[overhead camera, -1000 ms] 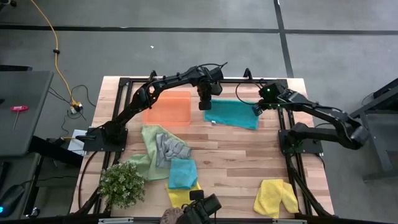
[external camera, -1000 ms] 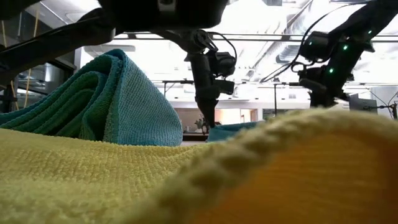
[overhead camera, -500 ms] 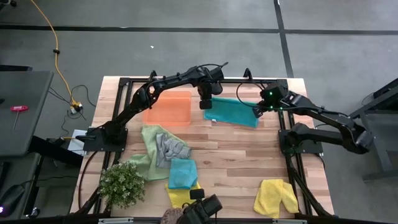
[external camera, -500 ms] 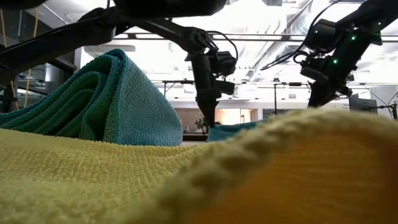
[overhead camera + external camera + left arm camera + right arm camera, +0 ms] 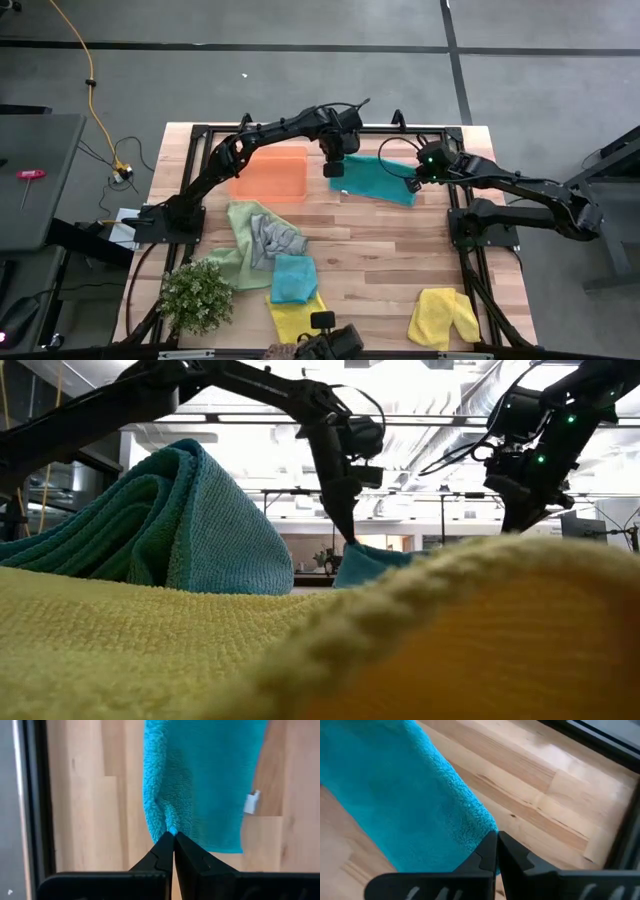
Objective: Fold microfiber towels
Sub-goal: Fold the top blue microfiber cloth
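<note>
A teal-blue microfiber towel (image 5: 375,180) lies spread at the far middle of the table. My left gripper (image 5: 334,168) is shut on its left end and my right gripper (image 5: 413,183) on its right end. In the low view the left end rises in a peak (image 5: 362,560) under my left gripper (image 5: 350,540). A yellow towel (image 5: 300,650) up close hides the right gripper's tips there. Near the front lie a light green towel (image 5: 238,245), a grey one (image 5: 272,238), a second teal-blue one (image 5: 294,278) and two yellow ones (image 5: 295,315), (image 5: 443,318). My left gripper pinches the towel's left edge (image 5: 170,826) between its two fingertips, close to the far-left corner. The fingers come from above, pointing steeply down. That end is lifted off the table and gathers into a fold at the tips; the right end is held up off the table too. My right gripper pinches a corner at the towel's right end (image 5: 487,831) between its two fingertips. The fingers slant down at it from the table's right side. The cloth runs away from the tips, and its far part rests on the table.
An orange tray (image 5: 270,175) lies flat just left of the held towel. A small green plant (image 5: 198,295) stands at the near left corner. Bare wood (image 5: 400,250) stretches across the middle and right of the table.
My left gripper has risen and shifted a little toward the table's right edge, still shut. It has lifted the towel's left end, which now stands in a peak and sits farther right, while the right end has stayed in place.
</note>
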